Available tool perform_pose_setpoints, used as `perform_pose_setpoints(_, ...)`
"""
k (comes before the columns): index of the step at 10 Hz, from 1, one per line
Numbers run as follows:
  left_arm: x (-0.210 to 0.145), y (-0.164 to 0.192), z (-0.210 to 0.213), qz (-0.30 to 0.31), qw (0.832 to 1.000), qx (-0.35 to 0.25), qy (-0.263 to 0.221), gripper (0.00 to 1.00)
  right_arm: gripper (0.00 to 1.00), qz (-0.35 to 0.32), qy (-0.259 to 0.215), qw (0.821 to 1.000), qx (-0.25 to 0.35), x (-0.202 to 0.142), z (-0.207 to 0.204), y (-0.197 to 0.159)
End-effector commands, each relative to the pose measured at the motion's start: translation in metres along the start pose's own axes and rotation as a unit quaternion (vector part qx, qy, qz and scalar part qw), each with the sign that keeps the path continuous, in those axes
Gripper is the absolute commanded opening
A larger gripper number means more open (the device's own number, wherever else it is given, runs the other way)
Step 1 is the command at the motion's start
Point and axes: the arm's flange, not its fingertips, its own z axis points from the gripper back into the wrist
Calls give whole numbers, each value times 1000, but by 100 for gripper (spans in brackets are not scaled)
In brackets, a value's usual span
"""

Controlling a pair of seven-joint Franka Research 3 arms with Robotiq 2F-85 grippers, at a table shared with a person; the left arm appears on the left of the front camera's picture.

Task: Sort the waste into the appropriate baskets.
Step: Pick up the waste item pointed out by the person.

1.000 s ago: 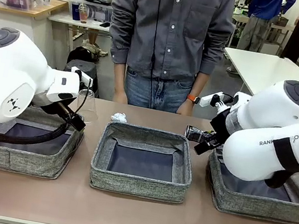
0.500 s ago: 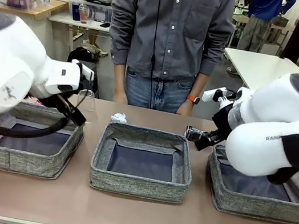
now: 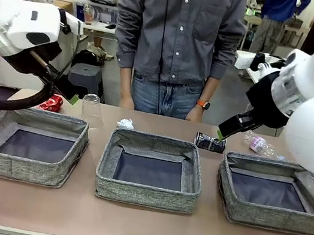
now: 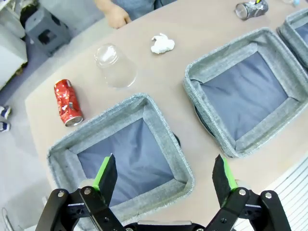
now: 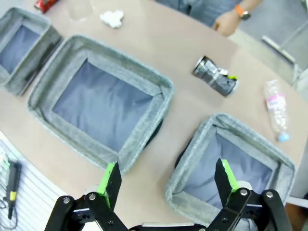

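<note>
I had the left gripper [image 4: 162, 168] and right gripper [image 5: 167, 173] wide apart, gripping nothing (both above the baskets [image 3: 144, 195]).

So the tan table [image 3: 137, 227] is carrying three grey bins in a row: left basket [image 3: 16, 173], middle basket [image 3: 144, 197], right basket [image 3: 272, 221]. Behind them, left to right, a crushed red can [image 3: 54, 102] is lying, a clear cup [image 3: 91, 109] is standing upside down, and a crumpled tissue [image 3: 125, 123], dark-silver can [image 3: 208, 142] and plastic bottle [image 3: 258, 144] are lying about.

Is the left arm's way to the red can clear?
Probably yes: the crushed red can lies alone on the table beyond the left basket, apart from the clear cup, and the left tool hangs open above.
</note>
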Motion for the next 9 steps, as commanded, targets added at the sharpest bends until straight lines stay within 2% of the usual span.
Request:
perform_pose_setpoints(1,0,1,-3,1,1000,-1,1,100,100,-1,3,1000,2,1,-7,-2)
perform_pose_setpoints(2,-2,2,-12,-22,993,-104,42,100,100,-33,23,999,14,-2,-13,-6)
perform_pose_setpoints(3,-10,10,-6,-12,972,-229,55,100,100,-75,14,991,114,-11,-6,-19)
perform_pose_setpoints(4,-22,26,3,17,935,-349,56,100,100,-164,-16,955,246,-21,8,-39)
perform_pose_setpoints(5,-36,46,5,34,885,-463,42,100,100,-275,-39,883,379,-35,25,-63)
perform_pose_setpoints(6,-52,65,3,61,838,-542,10,100,100,-308,-86,828,460,-52,37,-83)
perform_pose_setpoints(8,-80,94,-3,106,758,-638,-87,100,100,-333,-155,756,542,-86,36,-122)
perform_pose_setpoints(9,-85,102,-9,131,726,-660,-141,100,100,-354,-174,742,542,-92,20,-135)
